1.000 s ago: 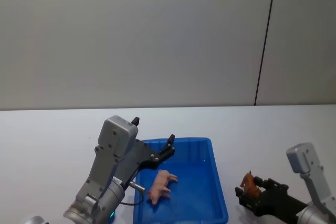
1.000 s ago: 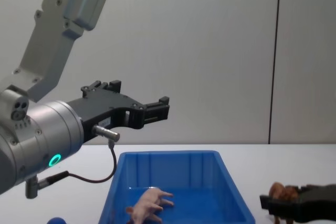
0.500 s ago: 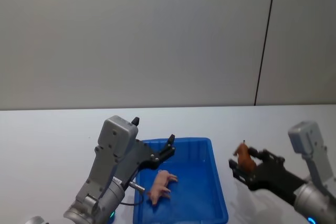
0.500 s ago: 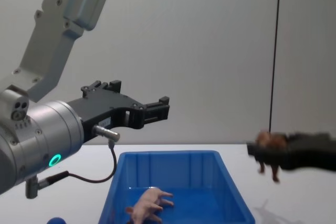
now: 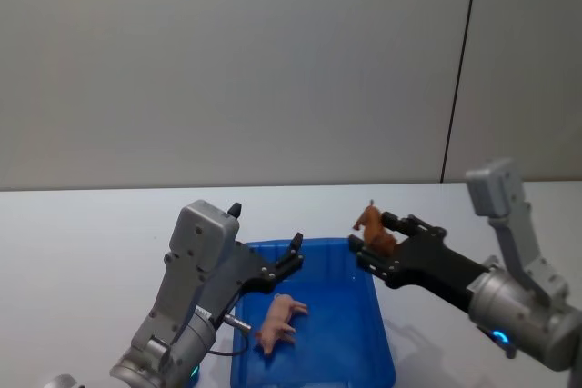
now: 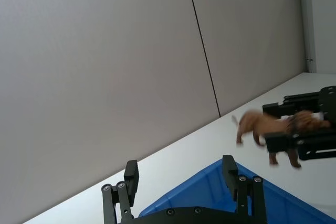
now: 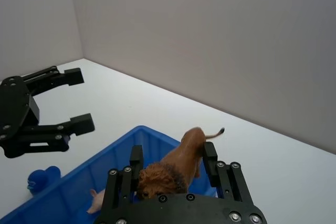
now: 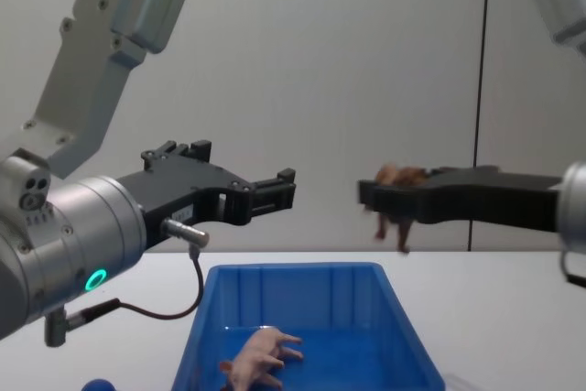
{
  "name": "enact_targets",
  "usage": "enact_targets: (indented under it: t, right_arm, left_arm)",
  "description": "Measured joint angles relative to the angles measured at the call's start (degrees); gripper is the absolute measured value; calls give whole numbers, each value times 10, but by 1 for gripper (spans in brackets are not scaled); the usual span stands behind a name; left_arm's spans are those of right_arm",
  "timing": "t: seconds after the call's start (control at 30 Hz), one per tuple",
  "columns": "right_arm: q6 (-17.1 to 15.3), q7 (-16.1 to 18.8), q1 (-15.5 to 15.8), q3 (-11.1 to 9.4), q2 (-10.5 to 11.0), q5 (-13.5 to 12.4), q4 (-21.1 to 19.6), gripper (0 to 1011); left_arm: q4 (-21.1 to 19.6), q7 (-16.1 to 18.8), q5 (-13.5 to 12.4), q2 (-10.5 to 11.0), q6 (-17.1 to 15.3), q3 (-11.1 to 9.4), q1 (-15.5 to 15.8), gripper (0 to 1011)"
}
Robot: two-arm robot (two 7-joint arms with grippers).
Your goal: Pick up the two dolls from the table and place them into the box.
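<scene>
Right hand clamped lion over box edge, ready to drop; left hand open, idle above pig.

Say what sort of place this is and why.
Likely a robot lab: bare white table, plain grey wall, the left gripper open above a blue bin, right gripper holding a toy lion.

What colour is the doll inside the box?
The pig doll is pale pink, clearest in the head view.

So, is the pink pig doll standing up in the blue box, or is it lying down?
Lying down. The pig rests on its side on the floor of the box, with its legs pointing sideways rather than down.
</scene>
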State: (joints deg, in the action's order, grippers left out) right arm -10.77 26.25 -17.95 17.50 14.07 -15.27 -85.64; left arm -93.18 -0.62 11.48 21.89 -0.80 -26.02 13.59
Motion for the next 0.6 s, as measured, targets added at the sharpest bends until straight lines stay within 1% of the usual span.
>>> enact_targets:
  t: [0.03,0.1,0.17,0.23,0.3,0.33,0.4,0.47,0.6]
  right_arm:
    - [-5,6,-8,3,-6,0,9,684]
    - [-9,10,-14,7,-12,-1,18,735]
    - [-14,18,-23,12,-20,0,33,811]
    - [-18,25,-32,17,-28,3,49,849]
    - [-19,29,-37,19,-32,5,58,900]
    - [-21,33,-41,22,-36,6,67,947]
    - [-21,34,-43,23,-37,7,70,995]
    - [-21,40,-48,25,-40,8,81,1001]
    - [-20,43,-50,25,-39,9,87,1001]
  left_arm:
    - [0,0,0,0,0,0,0,1001]
    - [0,0,0,0,0,0,0,1001]
    - [0,0,0,0,0,0,0,1001]
    - [0,0,0,0,0,0,0,1001]
    - [0,0,0,0,0,0,0,1001]
    - [0,0,0,0,0,0,0,1001]
    - [0,0,0,0,0,0,0,1001]
    - [0,0,0,0,0,0,0,1001]
    - [0,0,0,0,0,0,0,1001]
